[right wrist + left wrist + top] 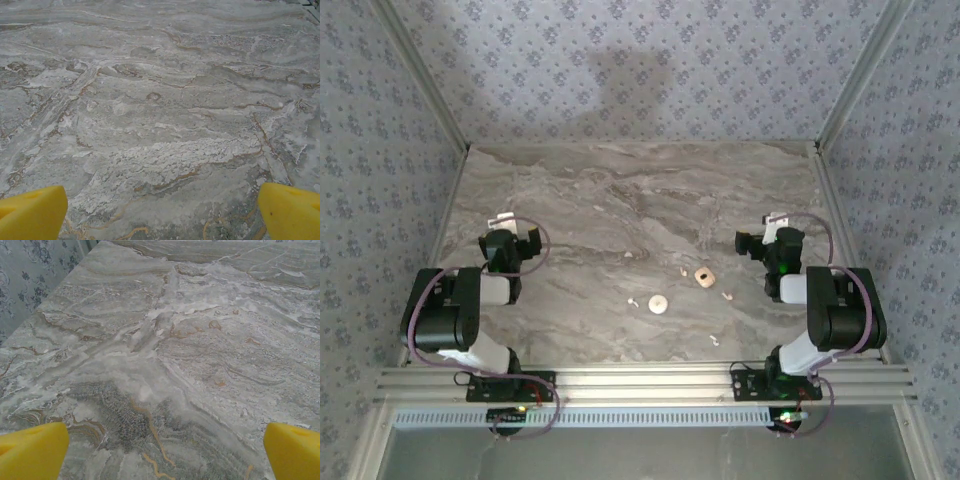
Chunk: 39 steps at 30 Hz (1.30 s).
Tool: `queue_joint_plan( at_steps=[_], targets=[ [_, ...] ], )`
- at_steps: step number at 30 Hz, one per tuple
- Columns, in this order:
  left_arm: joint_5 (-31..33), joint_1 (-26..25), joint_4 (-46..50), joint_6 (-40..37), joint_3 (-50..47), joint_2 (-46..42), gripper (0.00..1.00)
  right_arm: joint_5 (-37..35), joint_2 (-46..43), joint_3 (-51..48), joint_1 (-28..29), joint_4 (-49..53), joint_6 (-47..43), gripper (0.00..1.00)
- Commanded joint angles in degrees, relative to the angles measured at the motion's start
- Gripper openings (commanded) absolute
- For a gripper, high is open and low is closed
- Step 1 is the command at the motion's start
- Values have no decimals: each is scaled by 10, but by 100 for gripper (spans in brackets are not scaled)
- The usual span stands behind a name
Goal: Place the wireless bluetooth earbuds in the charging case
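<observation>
Top external view: the case (703, 277) sits on the marble table (620, 190), nearer the right gripper (767, 232) than the left gripper (512, 230), with a cream disc (658, 304) near it on the left. Tiny pale earbuds (727, 295) lie scattered around both, loose on the table and apart from the case. Each wrist view has its gripper's yellow fingertips (35, 450) spread wide, released, with bare marble between them and nothing grasped.
</observation>
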<state>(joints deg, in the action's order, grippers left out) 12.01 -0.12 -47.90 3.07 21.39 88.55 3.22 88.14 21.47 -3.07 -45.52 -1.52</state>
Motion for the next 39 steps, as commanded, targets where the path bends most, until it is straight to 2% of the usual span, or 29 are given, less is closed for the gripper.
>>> queue_joint_plan(
  at_steps=[1, 22, 24, 26, 28, 30, 33, 37, 39],
  targets=[
    [6, -2, -10, 7, 11, -7, 100, -5, -8, 9, 0, -9, 3, 100],
    [5, -2, -11, 6, 10, -8, 100, -11, -9, 7, 1, -11, 3, 100],
    [-1, -6, 20, -1, 24, -22, 94, -32, -31, 9, 1, 10, 12, 100],
    [-3, -19, 125, -19, 71, -51, 89, -30, -80, 27, -2, 86, 17, 100],
    [-7, -36, 236, -31, 123, -74, 83, -23, -136, 78, -3, 250, 38, 100],
    [-21, -59, 301, -38, 154, -98, 81, -4, -173, 141, 0, 419, 53, 100],
    [-30, -98, 391, -25, 189, -129, 80, 16, -207, 213, 20, 593, 72, 100],
    [-41, -142, 524, 38, 230, -168, 75, 15, -238, 279, 87, 757, 121, 100],
    [-60, -158, 577, 97, 238, -194, 75, -20, -238, 312, 145, 840, 149, 100]
  ],
)
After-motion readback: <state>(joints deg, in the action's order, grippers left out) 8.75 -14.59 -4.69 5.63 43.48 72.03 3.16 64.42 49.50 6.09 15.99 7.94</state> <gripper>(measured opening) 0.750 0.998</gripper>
